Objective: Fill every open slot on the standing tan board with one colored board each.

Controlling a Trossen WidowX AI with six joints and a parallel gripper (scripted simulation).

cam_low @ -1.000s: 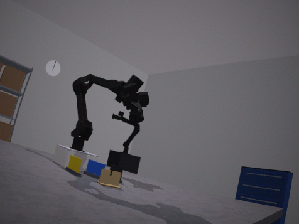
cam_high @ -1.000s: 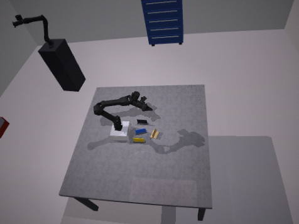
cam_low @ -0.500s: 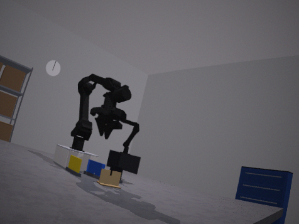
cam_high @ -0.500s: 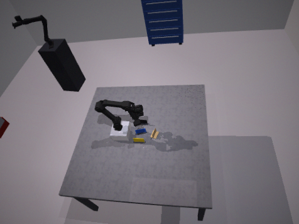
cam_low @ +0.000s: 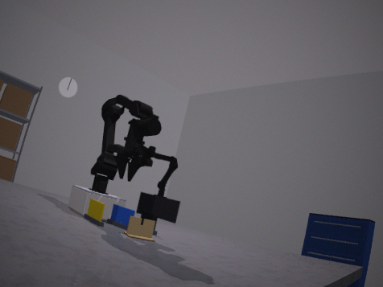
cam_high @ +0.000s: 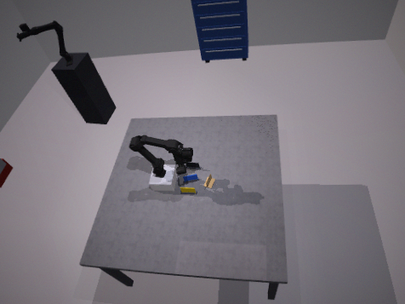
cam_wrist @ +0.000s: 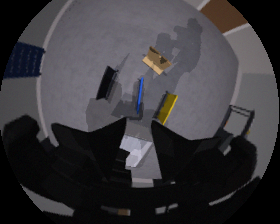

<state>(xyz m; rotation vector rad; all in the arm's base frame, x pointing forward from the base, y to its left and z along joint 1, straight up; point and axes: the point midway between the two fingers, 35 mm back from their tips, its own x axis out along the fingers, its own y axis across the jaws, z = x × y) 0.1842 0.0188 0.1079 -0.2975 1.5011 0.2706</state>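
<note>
Positioning for a pick, prob. on the blue board (cam_high: 191,177) (cam_low: 122,215) (cam_wrist: 140,95), by judgement. End effector (cam_high: 181,171) (cam_low: 125,178) (cam_wrist: 139,121) is part open, approx. mid-range, nothing btwn the fingertips; it hangs above the boards, tips down. Blue stands in its dark holder (cam_low: 117,223), edge-on just above the fingertip gap in wrist view. Yellow board (cam_high: 187,190) (cam_low: 96,210) (cam_wrist: 168,108) is also in a holder, lower center of top view & right of blue in wrist. Dark upright piece (cam_high: 193,165) (cam_wrist: 106,83) sits upper side of the row in top view; can't tell if board or bare holder.

Tan board (cam_high: 208,180) (cam_low: 141,227) (cam_wrist: 157,59) stands on the table (cam_high: 238,243) (cam_low: 60,237) (cam_wrist: 65,80), right of blue in top view, upper center in wrist; one slot shows at its top edge in ext. view, unfilled.

To do it well: align tips w/ blue's thin edge, straddle both faces evenly, go down w/o clipping the top, close mid-length, lift straight out before any sideways move. Then turn crosswise to tan, notch down, center over slot, press vertically to full seat. Risk: off-center grip = tilt, notch jams or tan board tips.
</note>
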